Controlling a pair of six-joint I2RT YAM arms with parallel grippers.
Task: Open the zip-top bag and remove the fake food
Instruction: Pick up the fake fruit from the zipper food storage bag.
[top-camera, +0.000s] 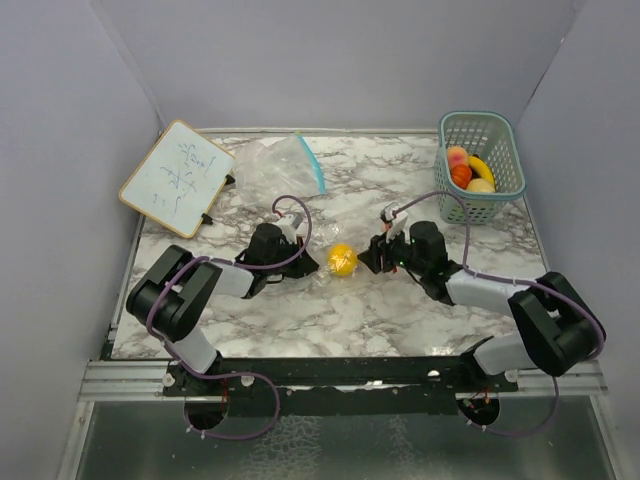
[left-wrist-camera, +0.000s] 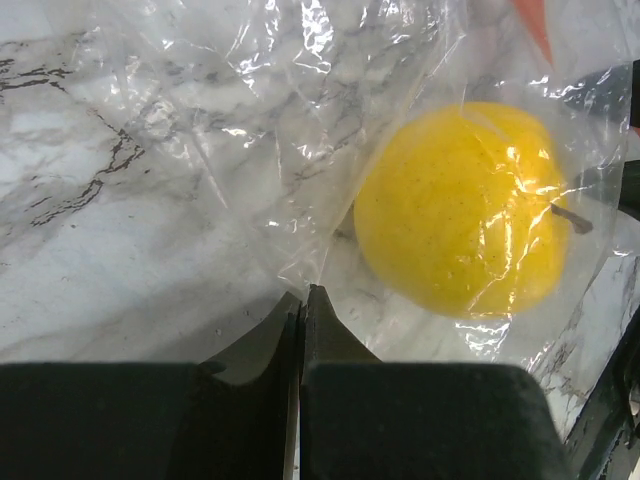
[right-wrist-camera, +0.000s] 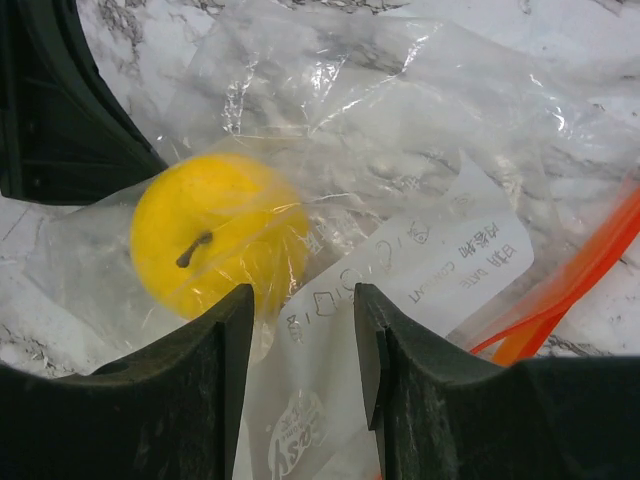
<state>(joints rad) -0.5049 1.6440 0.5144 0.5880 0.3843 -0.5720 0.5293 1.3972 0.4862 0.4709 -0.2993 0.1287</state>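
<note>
Only in the left wrist view are the left fingers (left-wrist-camera: 330, 330) seen closed on a fold of the zip-top bag (left-wrist-camera: 250, 150), beside the yellow fake food (left-wrist-camera: 460, 210) inside it. The right fingers (right-wrist-camera: 225, 335) are seen parted over the bag's label (right-wrist-camera: 410, 265); the basket (top-camera: 500, 205), whiteboard (top-camera: 177, 178) and second bag (top-camera: 270, 168) at the back of the worktop (top-camera: 400, 300) are shown only from above

Crinkled, clear, glossy plastic film of the bag (left-wrist-camera: 250, 130); smooth shiny yellow plastic apple (left-wrist-camera: 460, 210), faintly speckled; bench (top-camera: 330, 310) polished, marble-patterned; basket (top-camera: 508, 150) teal plastic
</note>
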